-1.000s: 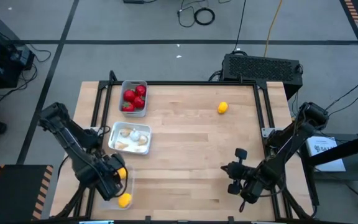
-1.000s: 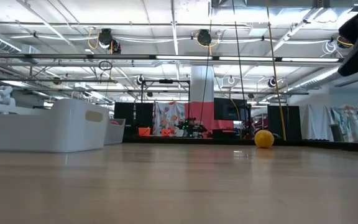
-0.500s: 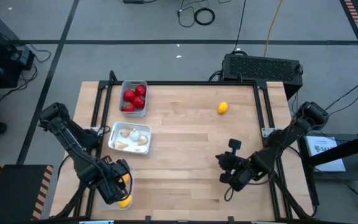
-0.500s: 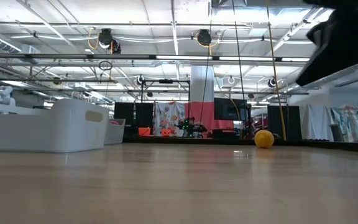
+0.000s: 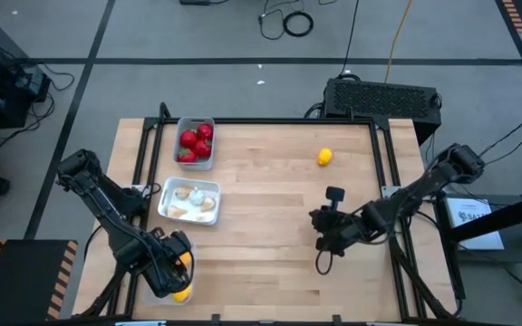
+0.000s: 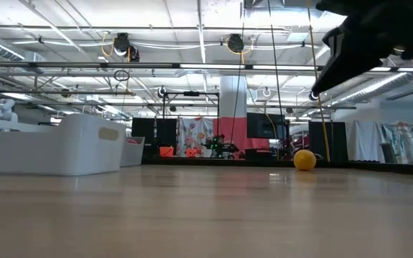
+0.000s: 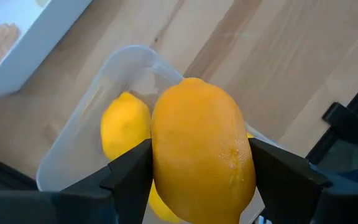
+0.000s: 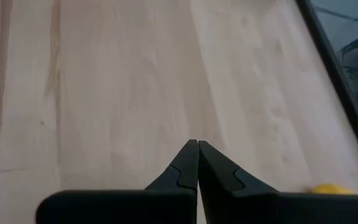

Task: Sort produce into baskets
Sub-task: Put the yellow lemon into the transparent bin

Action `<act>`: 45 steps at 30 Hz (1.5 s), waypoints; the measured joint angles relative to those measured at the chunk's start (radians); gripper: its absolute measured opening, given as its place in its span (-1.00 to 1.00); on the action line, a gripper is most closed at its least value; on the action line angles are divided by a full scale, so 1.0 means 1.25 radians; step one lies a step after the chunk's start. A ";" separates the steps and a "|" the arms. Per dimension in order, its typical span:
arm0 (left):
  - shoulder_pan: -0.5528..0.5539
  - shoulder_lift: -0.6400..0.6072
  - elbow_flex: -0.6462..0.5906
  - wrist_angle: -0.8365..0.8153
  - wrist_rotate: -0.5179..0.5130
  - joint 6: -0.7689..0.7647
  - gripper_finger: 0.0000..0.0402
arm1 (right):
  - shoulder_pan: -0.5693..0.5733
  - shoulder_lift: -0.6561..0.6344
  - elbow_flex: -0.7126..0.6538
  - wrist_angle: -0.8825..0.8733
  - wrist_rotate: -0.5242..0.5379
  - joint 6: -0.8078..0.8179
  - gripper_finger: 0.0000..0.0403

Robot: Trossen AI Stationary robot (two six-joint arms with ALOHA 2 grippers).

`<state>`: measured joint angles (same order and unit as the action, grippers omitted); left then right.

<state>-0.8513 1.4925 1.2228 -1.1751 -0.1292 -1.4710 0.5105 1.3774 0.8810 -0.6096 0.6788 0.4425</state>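
Orange lemon (image 7: 202,151) clamped in left tool (image 7: 201,171) over clear basket (image 7: 82,121): lower before release; right tool (image 8: 197,163) clenched, empty.

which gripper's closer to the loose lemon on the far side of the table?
Right. The right gripper hangs shut over mid-table, nearer the loose lemon. The left gripper is at the opposite near corner, holding another lemon over the clear basket.
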 joint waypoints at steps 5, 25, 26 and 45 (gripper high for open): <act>0.000 0.000 0.000 -0.020 0.040 -0.011 0.28 | -0.017 -0.052 0.000 -0.001 0.000 -0.032 -1.00; 0.070 0.048 0.000 -0.045 0.169 0.002 0.28 | -0.022 -0.159 0.000 -0.008 0.003 -0.116 -1.00; 0.071 0.048 0.000 -0.045 0.168 0.027 0.28 | -0.022 -0.159 0.000 -0.009 0.003 -0.118 -1.00; 0.075 0.048 0.000 -0.010 0.122 0.116 0.28 | -0.022 -0.159 0.000 -0.027 0.005 -0.182 -1.00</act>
<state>-0.7578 1.5524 1.2232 -1.1878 0.0231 -1.3256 0.4827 1.1786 0.8810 -0.6438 0.6846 0.2145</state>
